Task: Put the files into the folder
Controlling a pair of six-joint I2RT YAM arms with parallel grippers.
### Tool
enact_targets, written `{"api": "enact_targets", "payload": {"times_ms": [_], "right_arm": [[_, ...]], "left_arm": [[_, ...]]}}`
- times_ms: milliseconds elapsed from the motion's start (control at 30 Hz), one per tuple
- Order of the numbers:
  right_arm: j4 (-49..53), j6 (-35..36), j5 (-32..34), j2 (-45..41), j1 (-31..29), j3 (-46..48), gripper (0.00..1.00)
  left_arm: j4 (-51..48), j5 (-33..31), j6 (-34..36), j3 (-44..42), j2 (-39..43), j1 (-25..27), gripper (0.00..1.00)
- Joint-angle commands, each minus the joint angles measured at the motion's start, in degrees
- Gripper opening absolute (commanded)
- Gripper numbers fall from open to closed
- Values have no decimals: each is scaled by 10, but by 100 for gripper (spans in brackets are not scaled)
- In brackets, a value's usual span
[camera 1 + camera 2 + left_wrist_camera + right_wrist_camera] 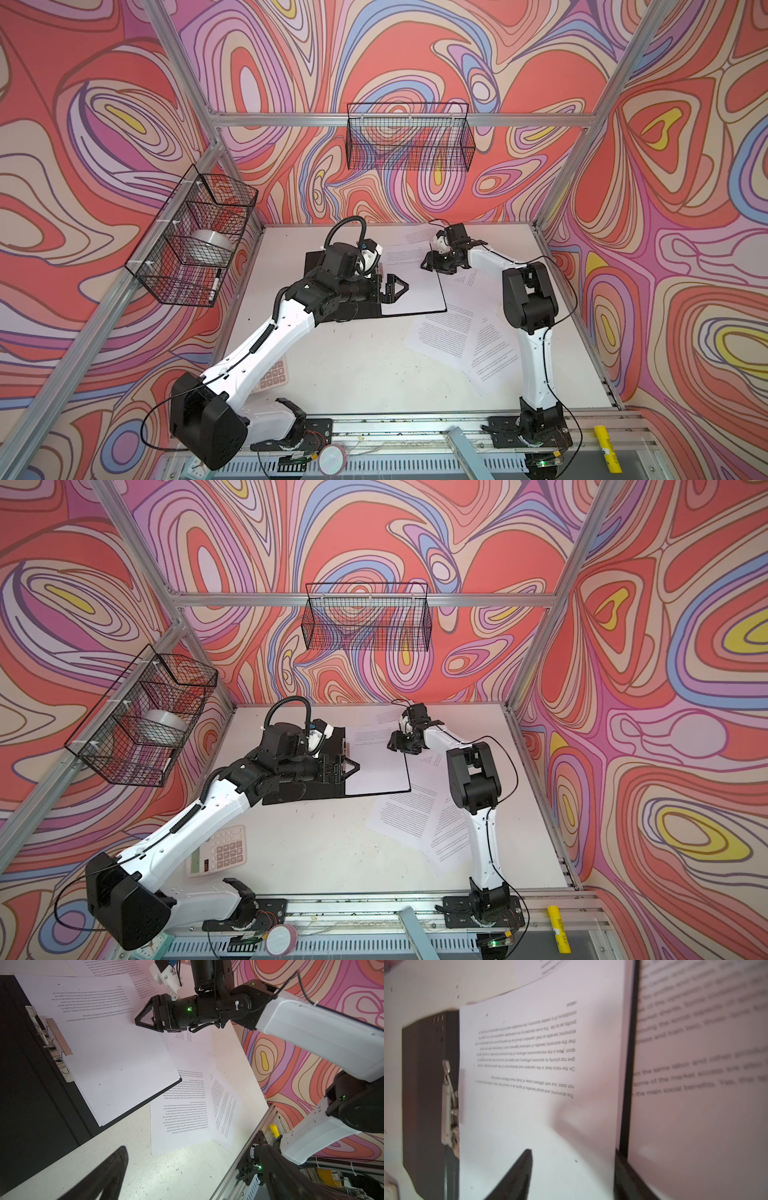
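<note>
In a top view the right tool [428, 262] is hanging open over a sheet [411, 286] lying in the open folder [312, 259], seemingly releasing it. The left tool [398, 286] is gaping empty. The files [451, 332] right of the folder are likely waiting for pickup next. In the left wrist view the folder [31, 1095] is holding that sheet [116, 1059] beside its clip [56, 1036].

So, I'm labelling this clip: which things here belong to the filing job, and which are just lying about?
Job: folder, inserted sheets lying in it, loose sheets beside it.
Lying about: calculator, silver roll and marker in the side basket, yellow stick at the front.
</note>
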State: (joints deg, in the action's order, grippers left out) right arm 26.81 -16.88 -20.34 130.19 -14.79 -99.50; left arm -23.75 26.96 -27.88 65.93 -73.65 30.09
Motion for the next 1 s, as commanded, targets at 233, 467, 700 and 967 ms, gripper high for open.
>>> {"api": "enact_targets", "payload": {"times_ms": [233,467,700,967], "right_arm": [[41,-48,102,-79,25,7,96],[19,-124,143,-252,92,186,98],[-11,-180,142,-445,185,439,98],[-16,-195,120,-542,257,584,98]], "left_arm": [[10,-2,-7,-5,-1,-4,100],[11,5,-7,-5,-1,-5,100],[27,45,-23,-9,-8,-5,100],[59,99,-65,-20,-26,1,100]]}}
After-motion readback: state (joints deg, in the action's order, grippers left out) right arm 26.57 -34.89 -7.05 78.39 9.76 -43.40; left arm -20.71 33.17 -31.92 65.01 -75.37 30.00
